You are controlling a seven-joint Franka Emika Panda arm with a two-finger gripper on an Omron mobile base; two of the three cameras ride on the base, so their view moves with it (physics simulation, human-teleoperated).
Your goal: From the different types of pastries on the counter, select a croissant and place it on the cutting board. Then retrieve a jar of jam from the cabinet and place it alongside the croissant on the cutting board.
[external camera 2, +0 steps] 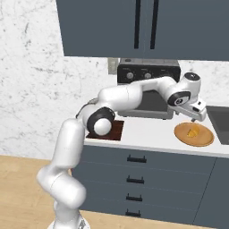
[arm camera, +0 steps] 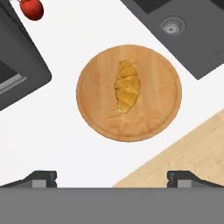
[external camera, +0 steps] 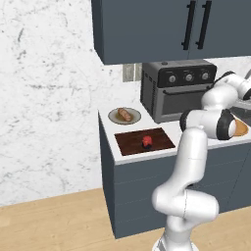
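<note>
A: Where is the tool [external camera 2: 195, 117]?

B: It hangs over the round wooden plate [external camera 2: 194, 134] at the right end of the bench [external camera 2: 147, 134], pointing down. In the hand view its two fingertips [arm camera: 41, 178] stand far apart at the bottom, spread as wide as they go, with nothing between them.

A: And the croissant [arm camera: 127, 86]?

B: It lies near the middle of that plate, golden, with tapered ends. The tool is above it and apart from it. From the right base view you see it as a small yellow piece just below the tool.

A: What is beside the plate?

B: A dark sink [arm camera: 188, 30] with a round drain lies past it in the hand view. On the other side is the toaster oven [external camera 2: 147, 87], standing at the back of the bench under the dark cabinet [external camera 2: 143, 27].

A: The board [external camera: 144, 140]?

B: It lies flat at the left end of the bench, in front of the oven's left corner. A small red item [external camera: 147, 141] with a dark bottom sits on it, near the middle.

A: Any other pastry?

B: A brown roll [external camera: 125, 114] lies on a grey plate [external camera: 124, 116] just behind the board, near the wall.
</note>
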